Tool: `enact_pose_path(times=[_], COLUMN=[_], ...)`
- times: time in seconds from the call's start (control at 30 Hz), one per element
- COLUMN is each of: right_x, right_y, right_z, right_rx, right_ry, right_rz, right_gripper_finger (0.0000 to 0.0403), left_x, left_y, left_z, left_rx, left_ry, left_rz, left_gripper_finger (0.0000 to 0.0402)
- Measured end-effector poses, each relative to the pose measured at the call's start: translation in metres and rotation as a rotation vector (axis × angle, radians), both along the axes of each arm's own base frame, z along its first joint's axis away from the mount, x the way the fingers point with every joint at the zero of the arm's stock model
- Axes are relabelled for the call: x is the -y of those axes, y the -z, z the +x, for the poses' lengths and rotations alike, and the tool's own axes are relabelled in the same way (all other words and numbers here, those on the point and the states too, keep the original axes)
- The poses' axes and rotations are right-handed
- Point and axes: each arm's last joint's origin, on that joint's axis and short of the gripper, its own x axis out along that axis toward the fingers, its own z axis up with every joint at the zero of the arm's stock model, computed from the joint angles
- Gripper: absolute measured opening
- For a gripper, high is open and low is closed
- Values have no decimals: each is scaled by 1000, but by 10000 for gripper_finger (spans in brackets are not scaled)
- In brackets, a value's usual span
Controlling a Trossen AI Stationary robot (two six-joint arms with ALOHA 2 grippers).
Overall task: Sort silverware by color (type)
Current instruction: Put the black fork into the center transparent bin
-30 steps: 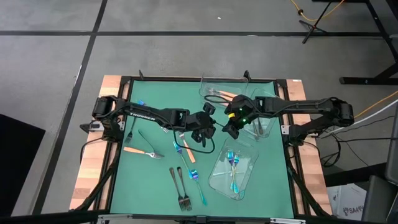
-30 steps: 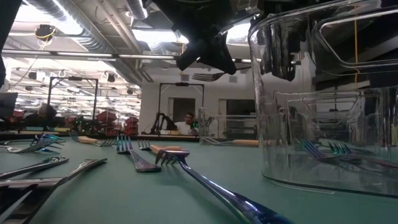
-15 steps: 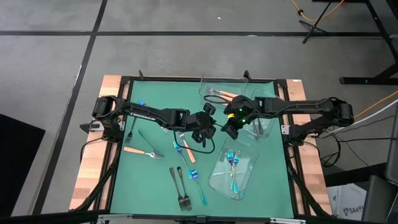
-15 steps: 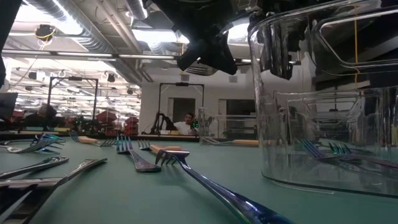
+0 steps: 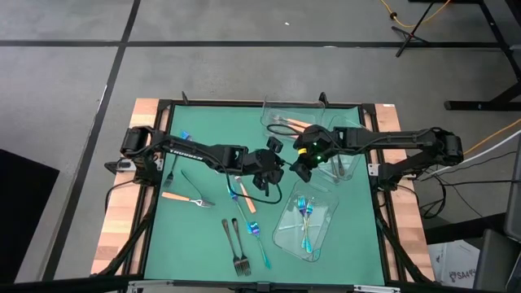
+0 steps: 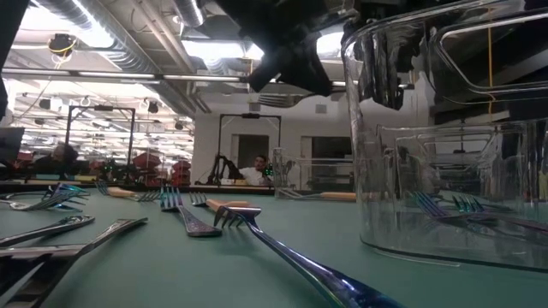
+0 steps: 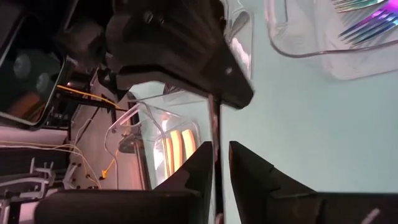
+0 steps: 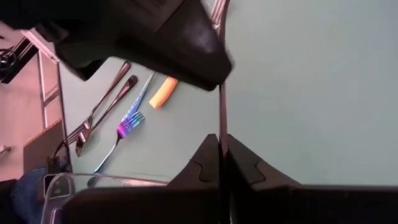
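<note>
Several forks lie loose on the bench (image 5: 203, 130) to the left of the clear tray (image 5: 330, 203) that holds the blue-teal forks (image 5: 305, 216), an orange-handled fork (image 5: 183, 198) among them. Up-left of that tray, in the air, my left pincer (image 5: 271, 169) stands narrowly parted around a dark fork (image 7: 214, 124), slack, I judge, to hand it over. Directly above the tray, my right pincer (image 5: 298, 169) is clamped on the same handle, probably bound for another tray.

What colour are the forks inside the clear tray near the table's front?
Iridescent blue-teal forks, best in the high view.
</note>
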Motion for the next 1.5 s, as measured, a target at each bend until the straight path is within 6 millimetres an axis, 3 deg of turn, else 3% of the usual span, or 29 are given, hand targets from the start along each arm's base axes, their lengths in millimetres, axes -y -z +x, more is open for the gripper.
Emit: enact_pose_path(times=[0.37,0.7,1.17,1.5], right_x=[0,1,-1,-4], right_y=[0,-15,-48,-56], right_z=[0,-14,-84,-139], right_rx=[-3,32,-46,-162], right_ry=[2,16,270,550], right_rz=[-12,-43,-174,-193], right_gripper_finger=[0,0,0,0], left_x=[4,30,32,29], left_y=[-2,-27,-27,-23], left_z=[-1,-15,-22,-25], left_rx=[16,66,33,11], left_ry=[-10,58,-10,-61], left_rz=[-23,-30,-47,-107], left_gripper_finger=[47,47,47,47])
